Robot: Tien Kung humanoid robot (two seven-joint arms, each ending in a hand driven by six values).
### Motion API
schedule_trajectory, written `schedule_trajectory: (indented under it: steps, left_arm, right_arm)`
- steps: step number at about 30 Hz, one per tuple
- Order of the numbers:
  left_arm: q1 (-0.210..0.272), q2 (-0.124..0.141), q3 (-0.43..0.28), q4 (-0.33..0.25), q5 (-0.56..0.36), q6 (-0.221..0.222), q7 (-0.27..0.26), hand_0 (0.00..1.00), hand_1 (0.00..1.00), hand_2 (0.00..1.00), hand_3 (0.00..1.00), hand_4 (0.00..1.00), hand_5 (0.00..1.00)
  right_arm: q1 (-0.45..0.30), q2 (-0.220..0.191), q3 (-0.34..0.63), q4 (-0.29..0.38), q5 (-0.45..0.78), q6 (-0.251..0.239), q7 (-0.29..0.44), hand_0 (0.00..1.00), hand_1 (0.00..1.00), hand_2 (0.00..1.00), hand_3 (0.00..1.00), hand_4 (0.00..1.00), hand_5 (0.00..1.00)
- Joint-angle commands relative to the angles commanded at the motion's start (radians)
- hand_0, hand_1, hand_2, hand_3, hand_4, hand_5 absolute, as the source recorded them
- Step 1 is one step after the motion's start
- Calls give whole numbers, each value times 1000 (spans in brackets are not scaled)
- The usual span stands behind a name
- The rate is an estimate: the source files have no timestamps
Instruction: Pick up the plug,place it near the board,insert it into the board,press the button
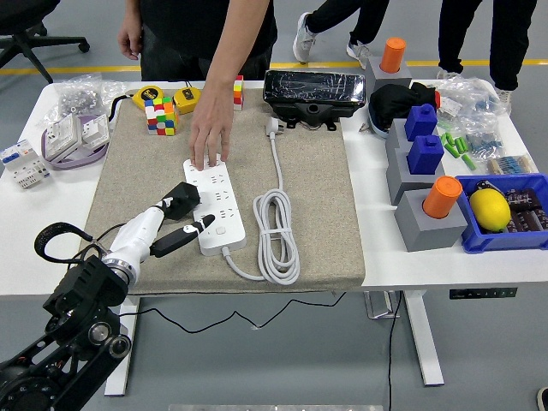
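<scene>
— Where's the plug from where you sit?

— I see the black plug point(181, 197) in my left hand point(171, 221), fingers wrapped around it, just left of the white power strip point(214, 204). It sits level with the strip's middle sockets, touching or nearly touching the strip's left edge; I cannot tell which. Its body tilts, upper end toward the strip; I cannot see the prongs.

— And the strip itself?

— Its long axis runs from the near edge of the counter point(428, 257) toward the far side, leaning slightly left at the far end. It lies on the beige mat point(317, 197). Its white cord point(276, 235) leaves the near end and loops in a coil just right of the strip, with the cord's own plug point(273, 128) lying beyond, at the mat's far edge.

— Anyone else touching it?

— A person's hand point(208, 133) presses down on the strip's far end, fingers spread over it.

— Your hand's other fingers?

— One black-tipped finger point(184, 237) points at the strip's near left side, close to the button point(219, 230).

— The right arm?

— Not in my view.
</scene>
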Motion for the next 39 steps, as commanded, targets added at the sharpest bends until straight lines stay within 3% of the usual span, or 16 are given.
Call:
schedule_trajectory:
  steps: [26,39]
  left_arm:
    - [-102,26,74,19,1,-22,8,973,956,944,943,998,998]
    - [-210,60,139,29,24,-46,18,983,954,939,941,998,998]
  right_arm:
    - [10,-5,2,0,0,-1,-1,770,747,744,768,998,998]
    - [12,-7,-1,0,0,-4,-2,770,747,744,768,998,998]
